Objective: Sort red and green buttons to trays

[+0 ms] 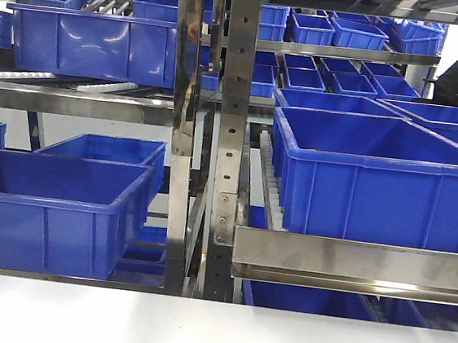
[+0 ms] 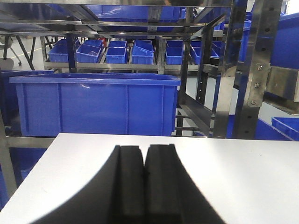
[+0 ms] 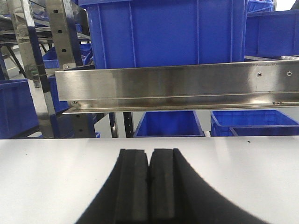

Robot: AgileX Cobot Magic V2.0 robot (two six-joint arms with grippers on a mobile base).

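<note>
Exterior front-facing view: white desk [image 1: 212, 334] along the bottom edge. Behind it stands a steel rack, its perforated post [image 1: 232, 139] upright near centre. Right of the post, a large crate [image 1: 375, 187], blue, sits on a shelf. Left of the post, a low crate [image 1: 45, 209], also blue, with a second one just behind it. Upper left shelf carries another blue crate [image 1: 95, 43]. Small blue bins [image 1: 337, 76] line the far shelves.

Left wrist view: left end effector [image 2: 144, 151] hangs over the desk, black fingers [image 2: 128, 177] pressed together with nothing between them. Beyond the desk edge, a long blue crate [image 2: 93, 105] rests on a lower shelf.

Right wrist view: right end effector [image 3: 149, 154] is likewise closed on itself, pads [image 3: 163, 186] meeting along a thin seam, holding nothing. Ahead of it a steel rail [image 3: 177, 86] runs across, with a blue tub [image 3: 163, 32] sitting above it and more blue crates below.

Trays and buttons: out of frame in all three views, so their place cannot be told.
</note>
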